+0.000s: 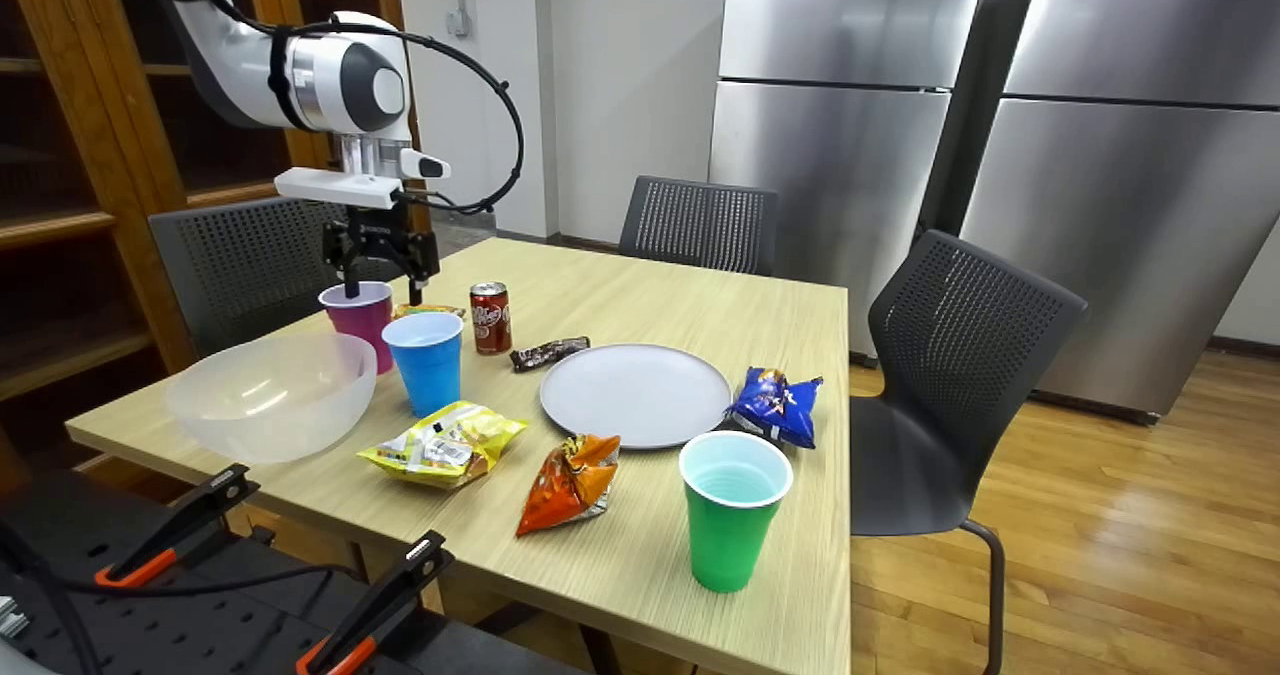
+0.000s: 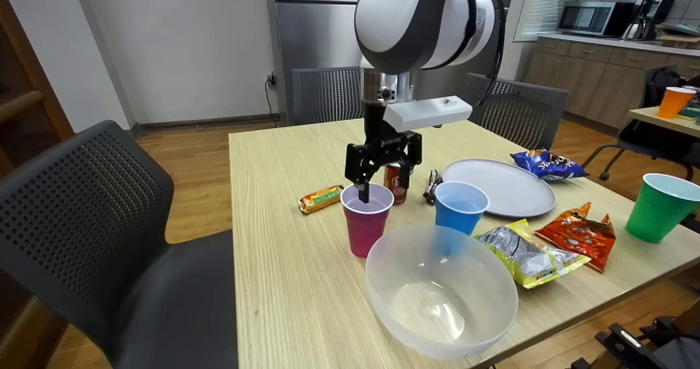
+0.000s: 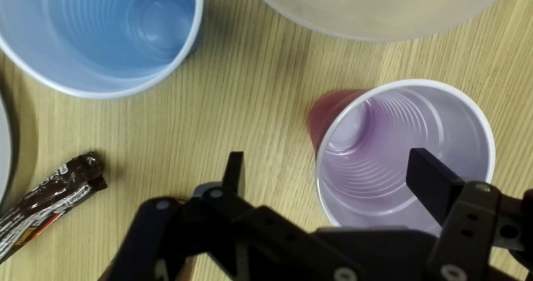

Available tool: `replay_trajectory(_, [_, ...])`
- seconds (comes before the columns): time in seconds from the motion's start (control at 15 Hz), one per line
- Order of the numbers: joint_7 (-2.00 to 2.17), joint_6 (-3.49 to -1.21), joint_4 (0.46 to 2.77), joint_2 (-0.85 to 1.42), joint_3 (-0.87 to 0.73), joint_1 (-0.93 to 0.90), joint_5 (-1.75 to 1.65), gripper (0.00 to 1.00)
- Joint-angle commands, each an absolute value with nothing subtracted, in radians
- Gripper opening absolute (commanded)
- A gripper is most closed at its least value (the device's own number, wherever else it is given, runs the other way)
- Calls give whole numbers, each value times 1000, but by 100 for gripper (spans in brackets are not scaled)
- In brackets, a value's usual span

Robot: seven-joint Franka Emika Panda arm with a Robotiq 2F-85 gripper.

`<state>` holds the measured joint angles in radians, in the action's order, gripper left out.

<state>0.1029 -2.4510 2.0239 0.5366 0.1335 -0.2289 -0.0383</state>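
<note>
Spread gripper (image 3: 322, 160) straddles the rim of a purple cup (image 2: 365, 235)

The two fingers stand well apart, and the cup's rim passes through the gap between them. In the wrist view one finger (image 3: 435, 183) shows over the mouth of the purple cup, while its partner shows outside the rim, above the tabletop. In an exterior view the finger over the mouth seems to dip a little below the rim, but whether it touches the cup's wall is hard to judge.

The purple cup stands upright on the wooden table (image 2: 290, 281), near a frosted bowl (image 2: 442, 303), an upright blue cup (image 1: 428, 370) and a red soda can (image 1: 491, 323). An orange-and-yellow packet (image 2: 320, 199) lies just beside it. A dark candy bar (image 3: 54, 206) lies near the can, its other end close to a pale grey plate (image 1: 635, 395).

Three snack bags rest around the plate: a yellow bag (image 1: 445, 445) beside the blue cup, an orange bag (image 1: 573, 485), and a blue bag (image 1: 776, 407) right by the plate's edge. A green cup (image 1: 733, 525) stands upright near the table's edge, well apart from the gripper. Dark chairs (image 1: 965, 355) surround the table, with steel refrigerators (image 1: 830, 205) behind.
</note>
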Motion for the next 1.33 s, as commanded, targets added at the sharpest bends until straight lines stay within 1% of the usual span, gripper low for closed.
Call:
replay_trajectory(0.0, [102,-2420,1984,554,123,-241,-56,74])
replay_trajectory(0.13, [101,-2421,1982,556,122,-241,-57,58])
replay_trajectory(0.2, [99,-2422,1981,556,123,-239,-54,49])
replay_trajectory(0.27, [97,-2425,1982,556,124,-237,-51,42])
replay_trajectory(0.6, [96,-2429,1985,554,123,-233,-47,3])
replay_trajectory(0.67, [96,-2430,1987,552,123,-233,-47,0])
replay_trajectory(1.27, [37,-2473,2025,512,158,-190,11,1])
